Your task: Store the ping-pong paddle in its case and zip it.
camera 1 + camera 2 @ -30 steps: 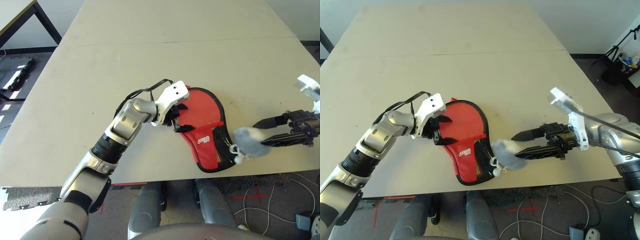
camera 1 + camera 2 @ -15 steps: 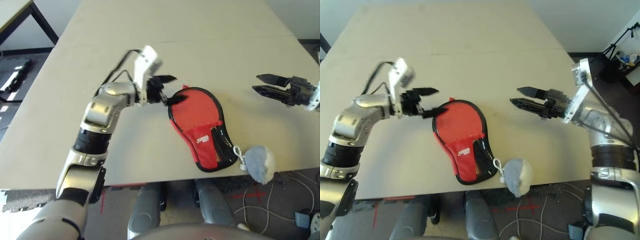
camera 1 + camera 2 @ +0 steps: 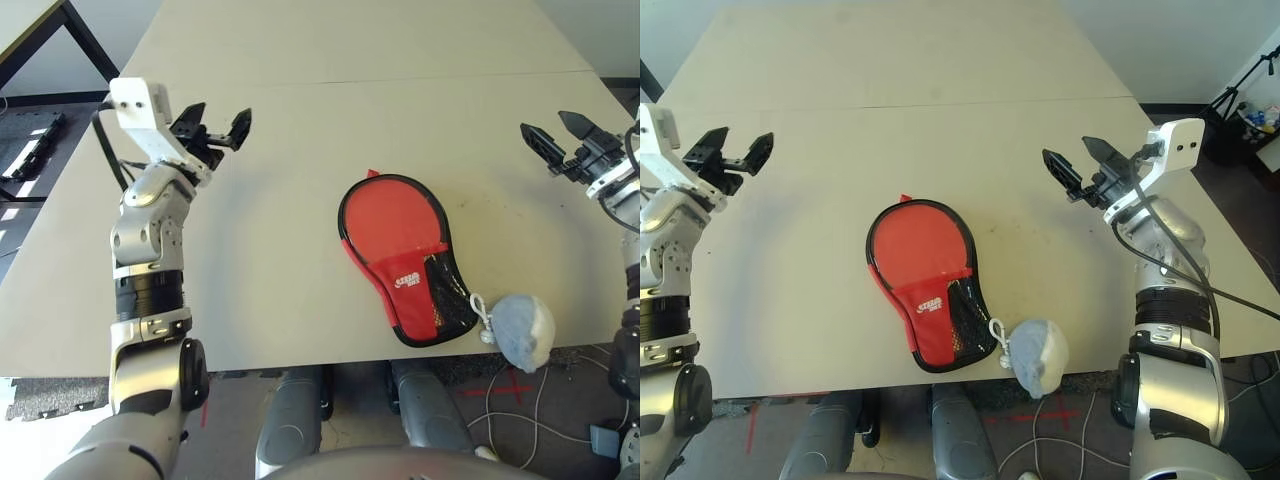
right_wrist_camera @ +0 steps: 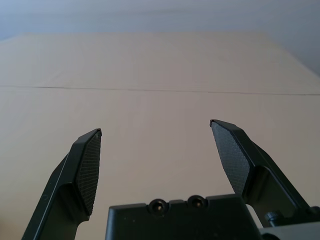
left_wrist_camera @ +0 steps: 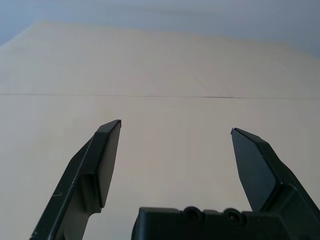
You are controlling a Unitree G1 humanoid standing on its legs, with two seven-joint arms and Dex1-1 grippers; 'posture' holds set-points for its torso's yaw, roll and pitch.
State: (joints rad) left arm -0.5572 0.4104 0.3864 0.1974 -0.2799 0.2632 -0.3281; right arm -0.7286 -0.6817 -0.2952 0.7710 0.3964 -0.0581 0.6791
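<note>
The left gripper (image 3: pixel 212 124) and right gripper (image 3: pixel 1076 166) were spread wide, empty, well apart from the case (image 3: pixel 405 255).

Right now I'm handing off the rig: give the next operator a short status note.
Left gripper: open, empty, raised at the table's left.
Right gripper: open, empty, raised at the right.
Case: flat near the table's front edge, looks zipped; whitish pouch on its cord overhangs the edge.
Paddle: presumably inside.
Done: apparently everything.
Left: confirm the zip.
</note>
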